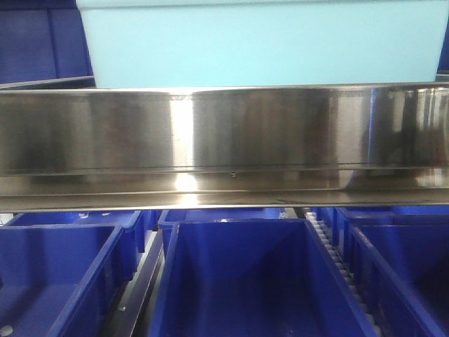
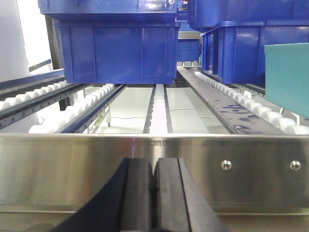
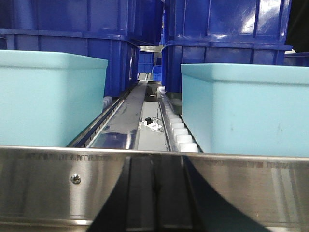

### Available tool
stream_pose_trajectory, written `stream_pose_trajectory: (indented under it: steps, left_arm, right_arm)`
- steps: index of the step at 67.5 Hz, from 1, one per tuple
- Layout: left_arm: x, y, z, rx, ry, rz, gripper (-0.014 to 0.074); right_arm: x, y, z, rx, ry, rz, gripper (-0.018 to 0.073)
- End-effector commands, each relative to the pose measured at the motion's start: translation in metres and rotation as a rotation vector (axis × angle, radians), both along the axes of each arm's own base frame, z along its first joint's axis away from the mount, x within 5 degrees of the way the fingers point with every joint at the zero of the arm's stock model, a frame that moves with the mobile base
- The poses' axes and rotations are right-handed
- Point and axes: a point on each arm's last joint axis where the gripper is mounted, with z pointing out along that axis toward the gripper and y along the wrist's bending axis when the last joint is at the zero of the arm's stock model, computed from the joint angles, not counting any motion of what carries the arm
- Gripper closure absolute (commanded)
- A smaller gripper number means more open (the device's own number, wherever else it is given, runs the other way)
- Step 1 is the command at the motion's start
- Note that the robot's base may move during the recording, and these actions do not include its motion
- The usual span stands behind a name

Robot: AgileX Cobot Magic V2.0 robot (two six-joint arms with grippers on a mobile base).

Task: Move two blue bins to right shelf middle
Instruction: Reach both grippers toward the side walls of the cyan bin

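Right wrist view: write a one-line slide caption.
Shut right gripper before a steel shelf lip; beyond it, one pale blue bin and a second pale blue bin flank a roller track.

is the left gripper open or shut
Shut: the left gripper has its two black fingers pressed together, with no gap and nothing held between them.

Front view: even, moderately bright indoor light. Brushed stainless-steel shelf rail (image 1: 280, 133) bears a vertical white glare streak left of centre, smeared dark reflections at right. Pale cyan plastic bin (image 1: 259, 42), top, flat and washed out. Left wrist view: blown-out white upper left; jaws of the left gripper (image 2: 155, 169), bottom centre, soft-focus. Right wrist view: dimmer; dark blue plastic bins (image 3: 227, 24) show small highlights.
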Motion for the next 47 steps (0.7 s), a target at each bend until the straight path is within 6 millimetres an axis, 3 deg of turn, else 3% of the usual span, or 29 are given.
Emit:
stream_pose_trajectory:
  steps: [1,22,32,47]
  left_arm:
    - [-0.0004,0.0000,0.0024,-0.007,-0.021,0.000,0.0707]
    - [-0.0004,0.0000,0.0024,-0.005,-0.022,-0.001,0.0707]
    - [-0.0004,0.0006,0.0024,0.119,-0.032,0.009,0.0707]
    - [-0.0004,0.0006,0.0024,0.124,-0.032,0.009,0.0707]
  right_arm:
    - [-0.0003,0.0000,0.0015,-0.014,-0.021,0.000,0.0721]
    - [-0.0003,0.0000,0.0015,-0.014,-0.021,0.000,0.0721]
    - [-0.0003,0.0000,0.0015,-0.014,-0.021,0.000,0.0721]
    - [-0.0003,0.0000,0.0015,-0.014,-0.021,0.000,0.0721]
